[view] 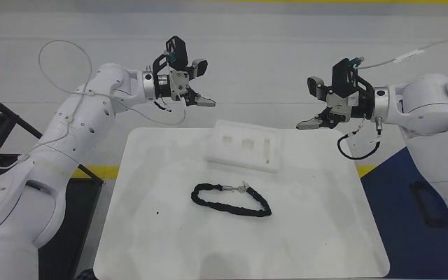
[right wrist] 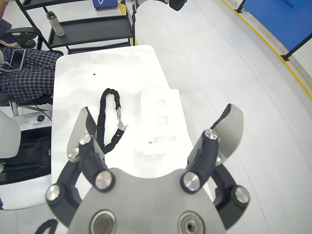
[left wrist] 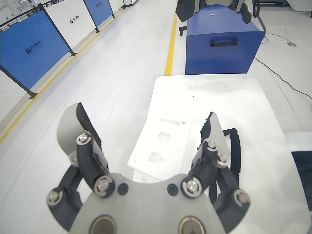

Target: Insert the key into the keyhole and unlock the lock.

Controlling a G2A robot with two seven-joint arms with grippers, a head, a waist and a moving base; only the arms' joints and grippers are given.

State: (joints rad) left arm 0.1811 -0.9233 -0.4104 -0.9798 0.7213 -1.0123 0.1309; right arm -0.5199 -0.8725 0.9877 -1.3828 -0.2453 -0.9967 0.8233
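Where yellow tape (left wrist: pixel 171 40) runs, white table (view: pixel 175 238) bearing chain lock (right wrist: pixel 100 120), blue barriers (left wrist: pixel 31 49)

White foam insert (view: pixel 241 155) (three recesses) lying on white table (view: pixel 322 231); blue cabinet (left wrist: pixel 220 57) just beyond table edge; black shelf cart (right wrist: pixel 92 29) bearing grey bottle (right wrist: pixel 56 26).

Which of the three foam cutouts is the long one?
The end cutout nearest the right gripper: it is a long slot, while the other two are shorter.
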